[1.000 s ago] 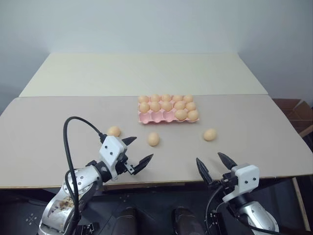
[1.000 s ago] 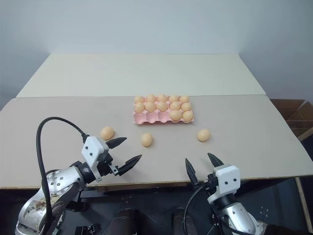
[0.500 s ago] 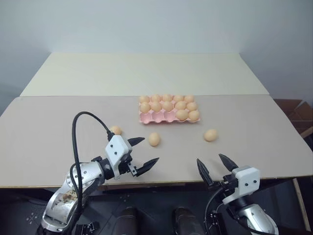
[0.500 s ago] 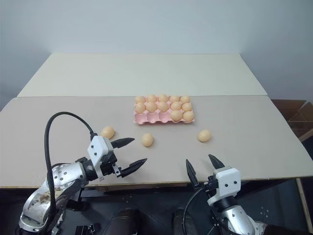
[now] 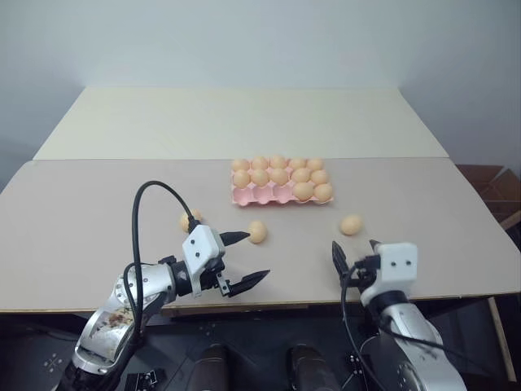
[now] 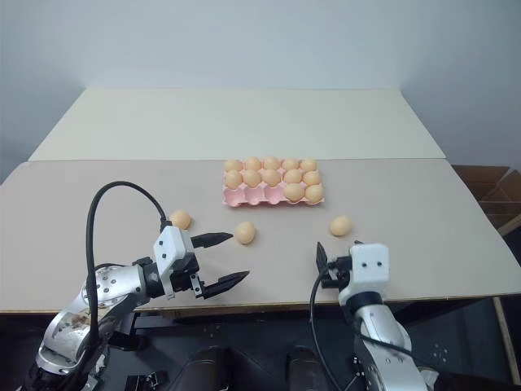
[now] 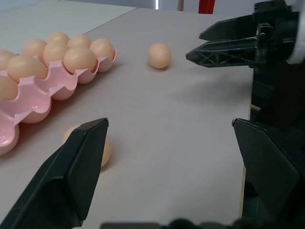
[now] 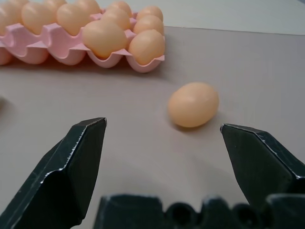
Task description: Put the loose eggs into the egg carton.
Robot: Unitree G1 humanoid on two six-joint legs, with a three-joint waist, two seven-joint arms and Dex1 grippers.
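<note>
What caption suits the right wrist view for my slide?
Open right end effector faces a loose light-brown oval egg lying on the table beside the pink moulded egg carton.

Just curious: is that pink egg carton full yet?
No. The egg carton has empty cups in its near row, and loose eggs lie on the table.

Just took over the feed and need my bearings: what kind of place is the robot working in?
Probably a lab or test room, not a kitchen: a plain beige table against a bare grey wall, a cardboard box beside it, and only an egg carton and loose eggs on it.

White wrists, black claws (looping cable)
</note>
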